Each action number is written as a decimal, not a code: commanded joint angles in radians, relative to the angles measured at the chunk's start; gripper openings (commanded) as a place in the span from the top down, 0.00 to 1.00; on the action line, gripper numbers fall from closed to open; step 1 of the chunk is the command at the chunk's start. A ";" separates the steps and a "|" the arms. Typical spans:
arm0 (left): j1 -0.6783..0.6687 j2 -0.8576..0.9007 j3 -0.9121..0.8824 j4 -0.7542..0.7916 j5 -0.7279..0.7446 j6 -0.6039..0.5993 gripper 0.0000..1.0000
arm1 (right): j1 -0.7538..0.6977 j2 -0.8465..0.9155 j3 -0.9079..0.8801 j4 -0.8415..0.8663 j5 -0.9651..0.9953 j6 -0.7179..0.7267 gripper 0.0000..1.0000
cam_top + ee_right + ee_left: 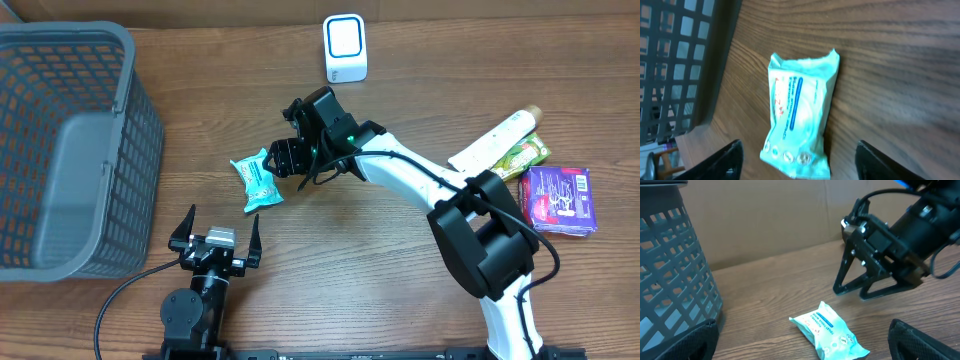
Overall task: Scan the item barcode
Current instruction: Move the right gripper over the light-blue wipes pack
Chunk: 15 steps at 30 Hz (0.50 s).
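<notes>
The item is a teal wipes pack (258,180) lying flat on the wooden table, also seen in the left wrist view (832,332) and the right wrist view (800,120). My right gripper (284,158) hovers at the pack's right end. It is open (799,145), with one finger on each side of the pack's near end and neither touching it. My left gripper (221,220) sits near the front edge, wide open (801,330) and empty, facing the pack. A white scanner (345,47) with a blue-framed window stands at the back.
A grey mesh basket (70,150) fills the left side (680,60). At the right lie a white tube (497,138), a green packet (524,156) and a purple pack (560,198). The right arm (420,175) crosses the middle.
</notes>
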 commanded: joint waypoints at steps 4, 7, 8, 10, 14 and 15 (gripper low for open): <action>0.006 -0.005 -0.004 -0.002 0.000 -0.003 0.00 | 0.041 0.089 0.016 0.063 -0.041 -0.006 0.34; 0.006 -0.005 -0.004 -0.002 0.000 -0.003 0.00 | 0.055 0.107 0.016 0.080 -0.034 -0.005 0.38; 0.006 -0.005 -0.004 -0.002 0.000 -0.003 0.00 | 0.056 0.110 0.016 0.085 -0.034 -0.005 0.39; 0.006 -0.005 -0.004 -0.002 0.000 -0.003 0.00 | 0.056 0.111 0.016 0.091 -0.027 -0.003 0.44; 0.006 -0.005 -0.004 -0.002 0.000 -0.003 0.00 | 0.056 0.111 0.015 0.102 -0.014 0.010 0.67; 0.006 -0.005 -0.004 -0.002 0.000 -0.003 0.00 | 0.056 0.111 0.015 0.102 -0.014 0.013 0.73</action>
